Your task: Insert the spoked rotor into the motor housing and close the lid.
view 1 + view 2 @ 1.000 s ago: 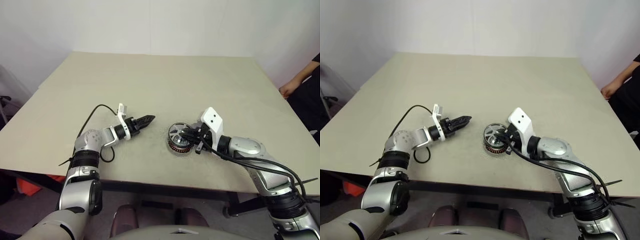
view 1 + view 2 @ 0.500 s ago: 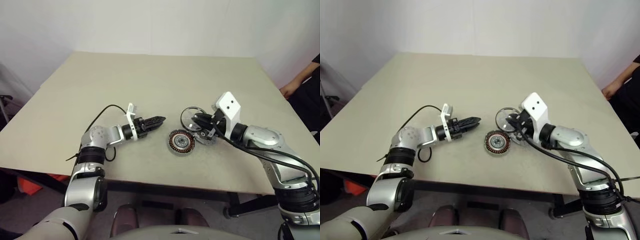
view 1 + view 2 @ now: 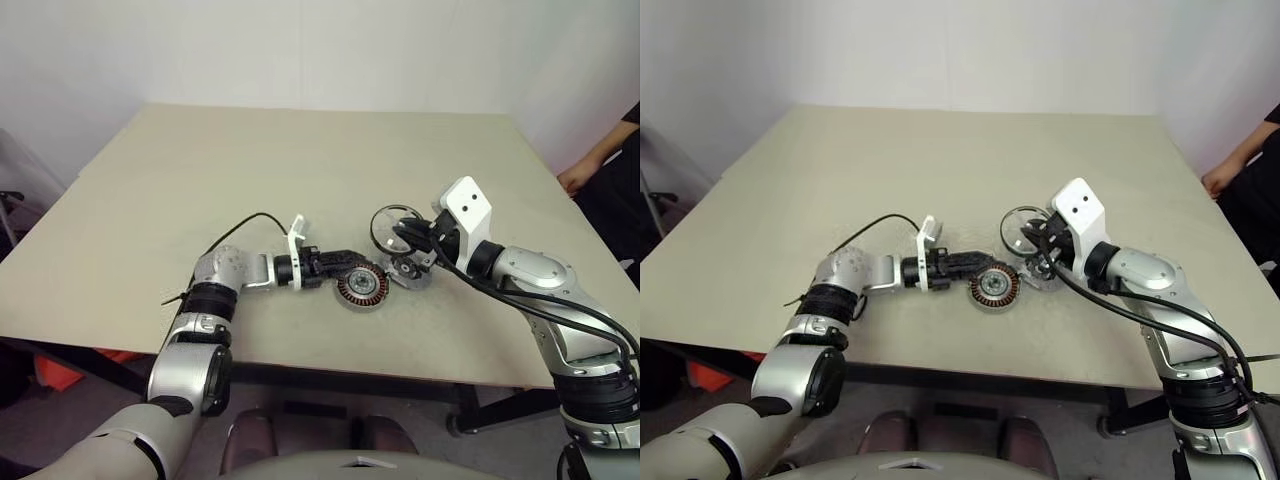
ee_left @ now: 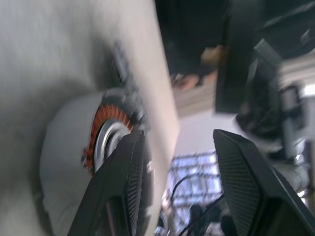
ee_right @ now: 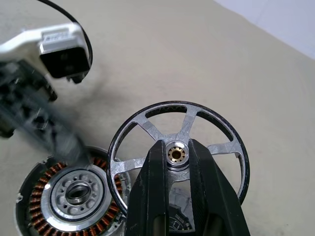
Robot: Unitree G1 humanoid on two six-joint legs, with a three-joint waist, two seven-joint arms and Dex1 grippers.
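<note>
the left gripper (image 3: 345,262) is seen lying low and level over the worktop (image 3: 300,170), its black fingers (image 4: 118,191) reaching up to the left side of the motor housing (image 3: 361,287). in the left wrist view the jaws are parted to a middling gap, with nothing held between them; one finger overlaps the housing's rim, but whether it touches cannot be told.

the motor housing rests flat on the worktop near its front edge, copper windings ringed around a silver centre, its top uncovered. just beside the housing, on its right, a silver round part (image 3: 408,272) is seen lying on the worktop, partly hidden by the right gripper.

the spoked rotor (image 5: 179,147) is held off the worktop, above and to the right of the housing and tilted on edge. it is gripped at its small hub by the right gripper (image 5: 177,153), whose jaws are narrowly closed on it, with the spokes and rim standing clear around the fingers.

far right of the housing, past the worktop's edge, a person's forearm (image 3: 598,160) is seen.
</note>
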